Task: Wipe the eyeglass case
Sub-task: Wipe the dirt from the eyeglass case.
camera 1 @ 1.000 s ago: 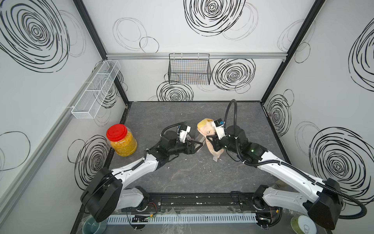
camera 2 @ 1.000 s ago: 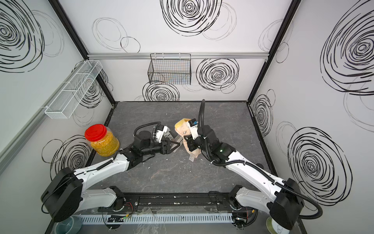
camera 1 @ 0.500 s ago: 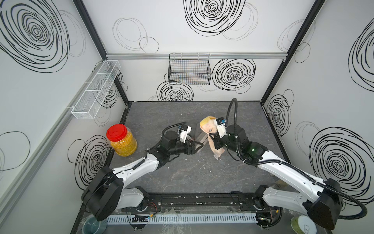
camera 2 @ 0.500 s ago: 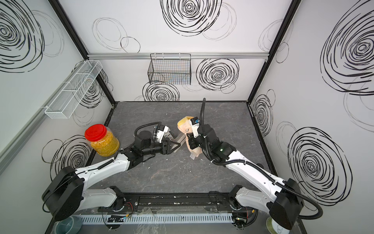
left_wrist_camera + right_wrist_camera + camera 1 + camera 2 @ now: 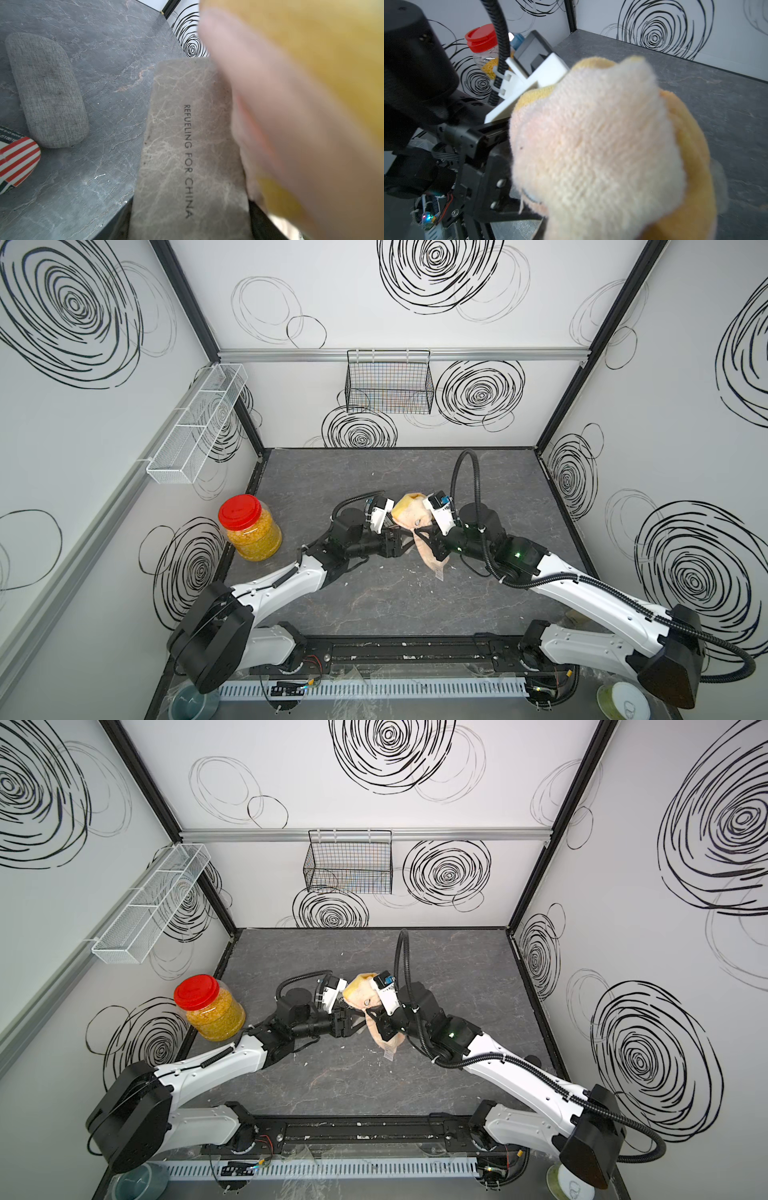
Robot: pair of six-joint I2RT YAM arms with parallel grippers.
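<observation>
While cloth [image 5: 411, 514] blocks overhead, left wrist shows case [image 5: 176, 145].

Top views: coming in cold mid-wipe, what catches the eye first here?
Mid-table, nose to nose, the right gripper holds a bunched yellow-and-pink cloth against what the left gripper carries. The left wrist view shows what that is: a marbled eyeglass case printed REFUELING FOR CHINA. Next comes the red-lidded jar of yellow grains, standing alone on the left.
</observation>
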